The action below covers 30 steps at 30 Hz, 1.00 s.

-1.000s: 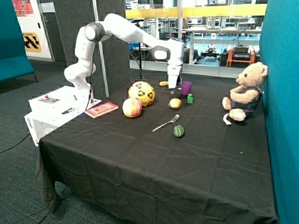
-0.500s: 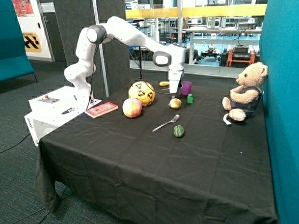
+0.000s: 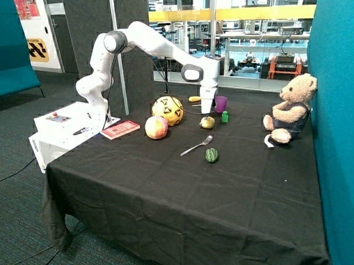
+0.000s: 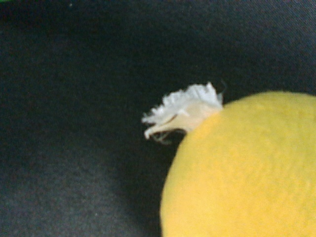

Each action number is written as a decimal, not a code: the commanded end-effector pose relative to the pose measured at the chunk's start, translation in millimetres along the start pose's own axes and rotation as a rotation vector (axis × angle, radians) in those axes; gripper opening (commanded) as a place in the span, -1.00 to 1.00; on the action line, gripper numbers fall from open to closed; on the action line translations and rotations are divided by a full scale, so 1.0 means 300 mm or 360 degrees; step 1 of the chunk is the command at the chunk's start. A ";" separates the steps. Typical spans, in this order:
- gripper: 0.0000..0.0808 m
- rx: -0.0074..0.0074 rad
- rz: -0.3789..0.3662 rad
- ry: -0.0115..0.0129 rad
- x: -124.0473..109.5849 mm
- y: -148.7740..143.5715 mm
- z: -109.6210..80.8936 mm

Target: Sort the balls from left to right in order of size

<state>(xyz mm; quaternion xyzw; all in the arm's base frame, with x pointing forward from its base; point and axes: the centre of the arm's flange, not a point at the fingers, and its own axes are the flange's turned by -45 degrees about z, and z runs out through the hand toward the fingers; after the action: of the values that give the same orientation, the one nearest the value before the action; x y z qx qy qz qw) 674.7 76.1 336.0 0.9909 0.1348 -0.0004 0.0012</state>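
Three balls lie on the black tablecloth. A large yellow ball with black marks is at the back. A medium pink-and-yellow ball lies in front of it. A small yellow ball lies further towards the teddy bear. My gripper hangs straight above the small yellow ball, very close to it. The wrist view shows this small yellow ball close up, with a frayed white tag on it.
A purple cup and a green block stand just behind the small ball. A fork and a green vegetable toy lie in front of it. A teddy bear sits by the teal wall. A red booklet lies near the robot's base.
My gripper has moved from beside the purple cup forward and down to just above the small yellow ball. The balls have not moved.
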 end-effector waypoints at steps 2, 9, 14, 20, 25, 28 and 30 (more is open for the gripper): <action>1.00 0.00037 -0.0013 0.00016 0.026 0.011 0.011; 1.00 0.00037 -0.0004 0.00016 0.029 0.028 0.025; 1.00 0.00037 -0.0007 0.00016 0.013 0.038 0.041; 1.00 0.00037 -0.0009 0.00016 0.011 0.035 0.058; 1.00 0.00037 -0.0018 0.00017 0.016 0.023 0.069; 1.00 0.00037 -0.0020 0.00017 0.017 0.018 0.075; 1.00 0.00037 -0.0019 0.00017 0.016 0.015 0.079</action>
<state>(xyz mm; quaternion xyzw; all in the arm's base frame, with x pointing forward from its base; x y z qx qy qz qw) 682.2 70.3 318.0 0.9902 0.1394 -0.0022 -0.0007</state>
